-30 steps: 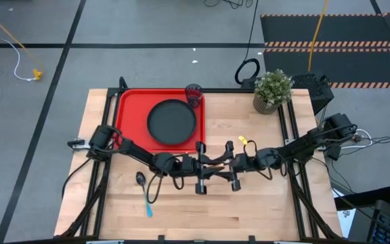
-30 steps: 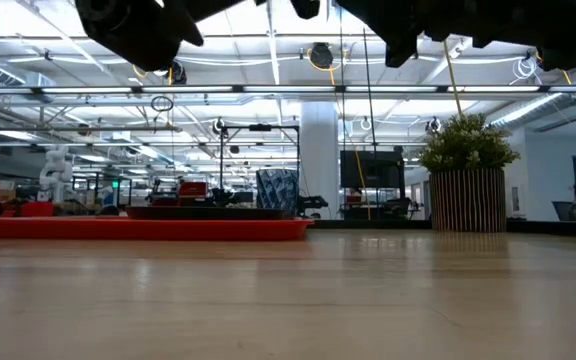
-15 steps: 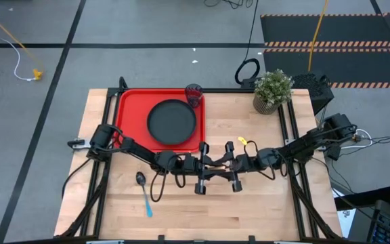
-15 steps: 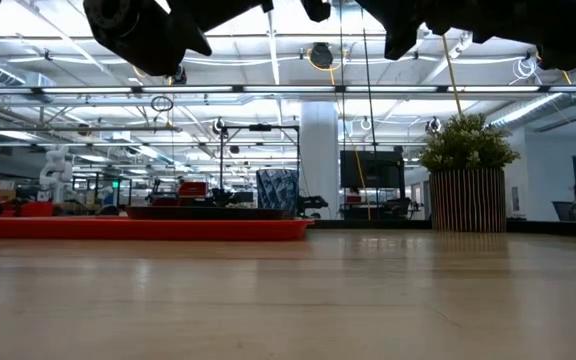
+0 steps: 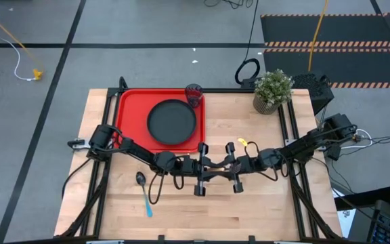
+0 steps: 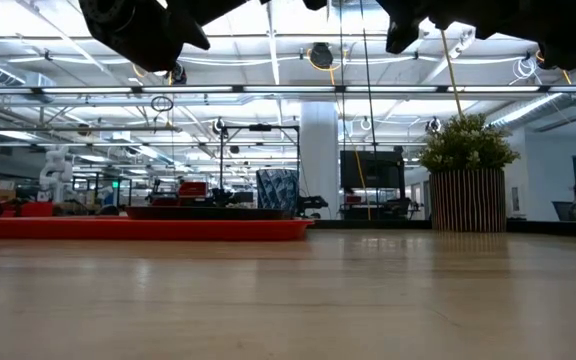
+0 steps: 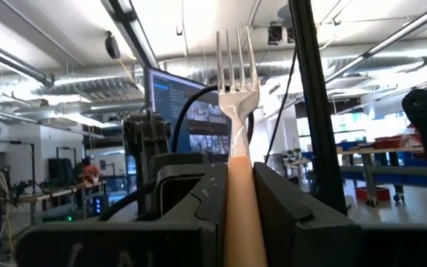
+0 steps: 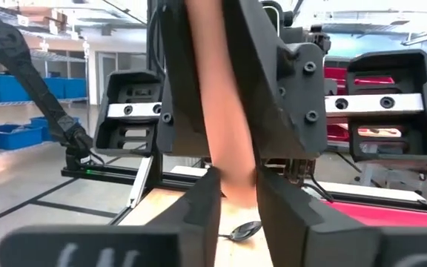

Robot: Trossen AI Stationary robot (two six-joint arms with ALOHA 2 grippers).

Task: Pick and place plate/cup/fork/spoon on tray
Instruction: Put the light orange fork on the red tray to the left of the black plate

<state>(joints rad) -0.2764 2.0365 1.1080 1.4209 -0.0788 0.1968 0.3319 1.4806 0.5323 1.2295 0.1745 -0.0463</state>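
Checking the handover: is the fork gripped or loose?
Gripped: the left wrist view shows the fork handle clamped between the left end effector's fingers, above the table.

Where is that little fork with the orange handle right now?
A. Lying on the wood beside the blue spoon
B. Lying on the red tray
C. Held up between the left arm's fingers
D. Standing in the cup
C: the fork stands clamped between the left arm's fingers, and the right arm's fingers are partly open at its handle, above the table.

Overhead looks straight down, low skims the tabletop, and both wrists apparently face the fork (image 7: 237,111) closely.
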